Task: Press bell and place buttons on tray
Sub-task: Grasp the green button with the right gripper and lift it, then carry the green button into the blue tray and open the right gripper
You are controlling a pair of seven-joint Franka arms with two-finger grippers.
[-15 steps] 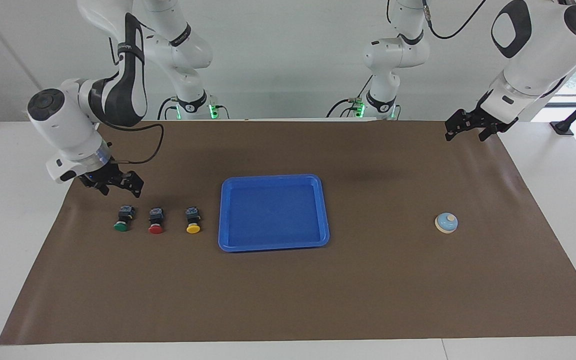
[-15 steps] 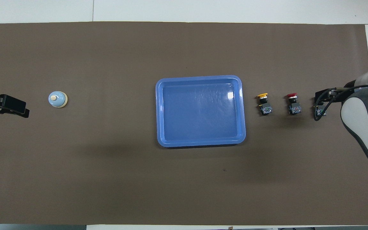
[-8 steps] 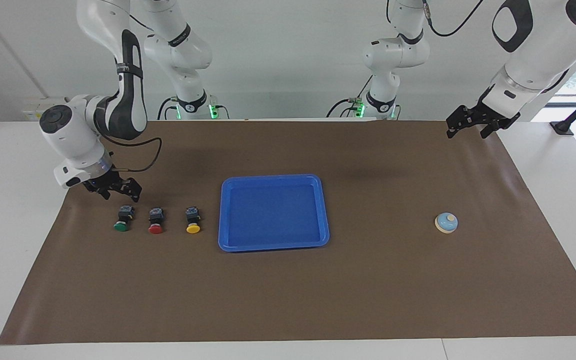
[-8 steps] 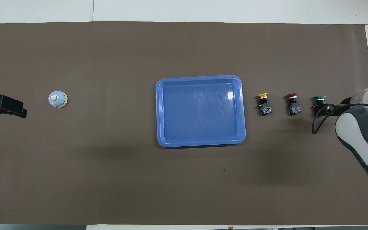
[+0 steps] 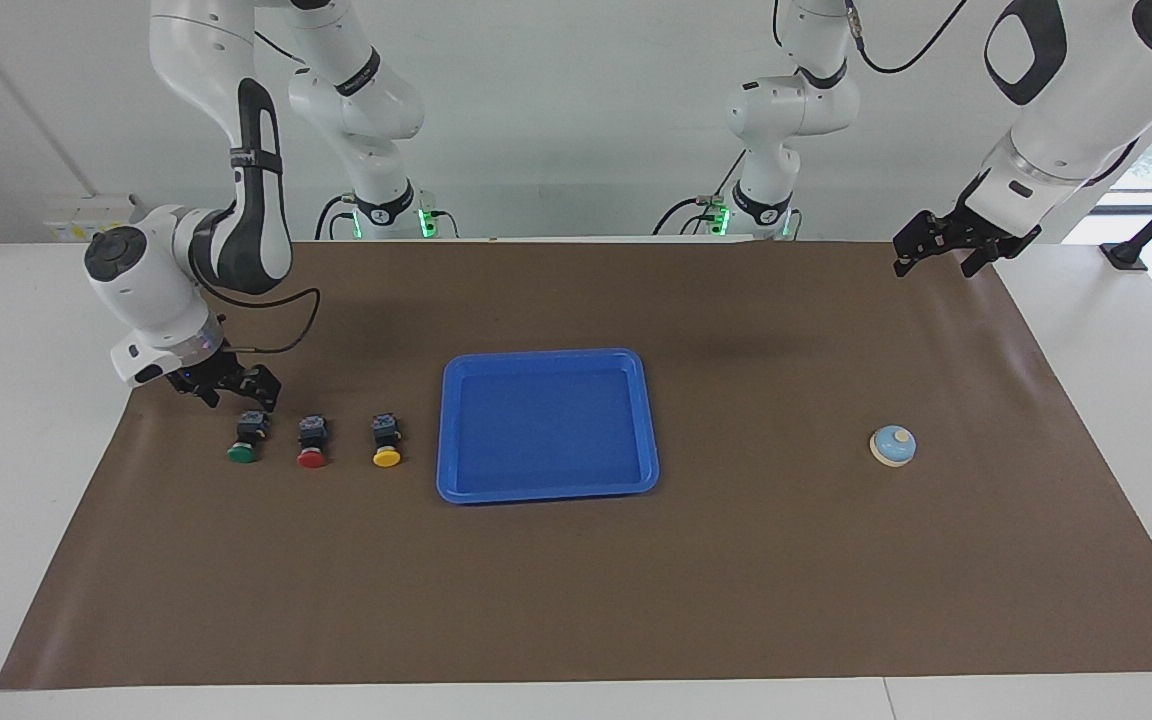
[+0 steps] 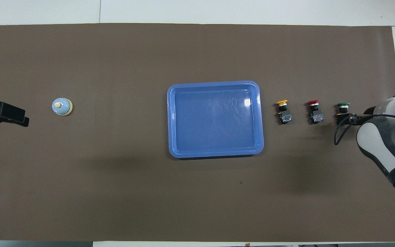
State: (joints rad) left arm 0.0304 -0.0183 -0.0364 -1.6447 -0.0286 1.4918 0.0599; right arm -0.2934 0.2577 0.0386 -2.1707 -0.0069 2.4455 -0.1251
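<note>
1. The tray (image 5: 547, 424) lies flat near the middle of the counter (image 5: 576, 600), on a brown mat (image 5: 736, 560), with nothing in it.
2. 3 buttons lie in a row beside the tray, toward the right arm's end of the counter, each on its side with its cap pointing away from the robots.
3. The yellow button (image 5: 386, 441) is just beside the tray, apart from its rim; the red button (image 5: 312, 441) comes next, and the green button (image 5: 248, 438) is the last in the row, farthest from the tray.
4. All 3 buttons are apart from one another.
5. The right hand (image 5: 226, 389) is low over the mat, at the black body end of the green button. Its fingers are spread wide, released, and grasp nothing. Whether a fingertip touches the button's body cannot be told.
6. In the overhead view the right hand (image 6: 347, 118) shows right against the green button's body, with the arm's cable looping beside it.
7. The bell (image 5: 893, 446) stands upright on the mat toward the left arm's end of the counter, well apart from the tray.
8. The left hand (image 5: 944, 243) waits in the air over the mat's edge at that end, released and empty, clear of the bell.
</note>
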